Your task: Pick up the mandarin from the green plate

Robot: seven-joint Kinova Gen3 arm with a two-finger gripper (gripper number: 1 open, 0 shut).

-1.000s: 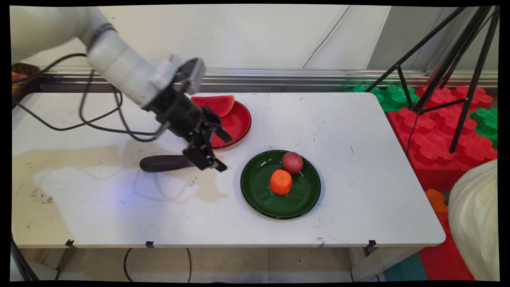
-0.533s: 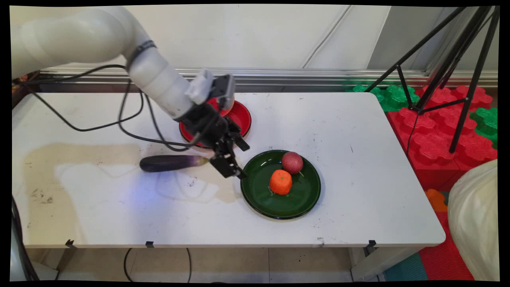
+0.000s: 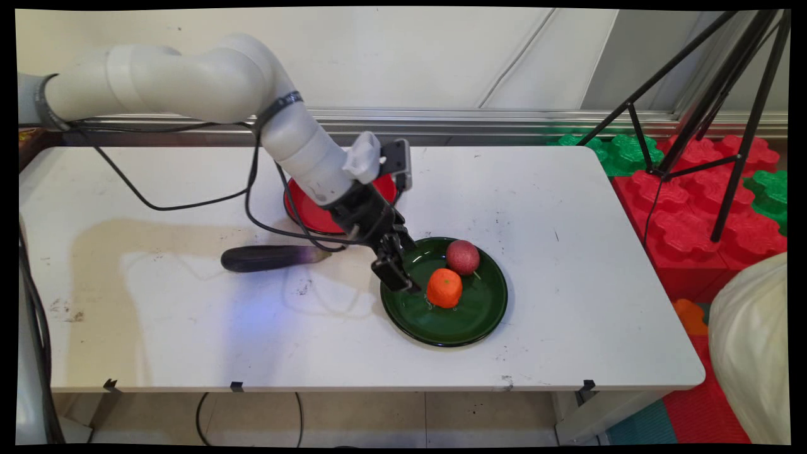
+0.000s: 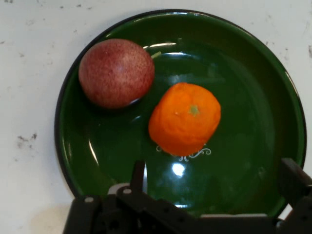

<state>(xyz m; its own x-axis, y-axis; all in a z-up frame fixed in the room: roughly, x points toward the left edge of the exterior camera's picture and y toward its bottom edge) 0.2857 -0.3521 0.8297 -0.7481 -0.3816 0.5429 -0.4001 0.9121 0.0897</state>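
Main view: gripper (image 3: 396, 276) at frame centre, over left rim of green plate (image 3: 485, 321), just left of orange (image 3: 444, 287). Red fruit (image 3: 463, 256) beside orange, upper right. Eggplant (image 3: 268, 258) on table (image 3: 567, 302), left of plate. Red plate (image 3: 309, 211) behind arm, mostly hidden.

Hand view: fingers (image 4: 291, 179) spread wide, empty, at bottom of frame. Orange (image 4: 185, 118) at centre of green plate (image 4: 273, 87), red fruit (image 4: 116, 72) upper left of it, not quite touching.
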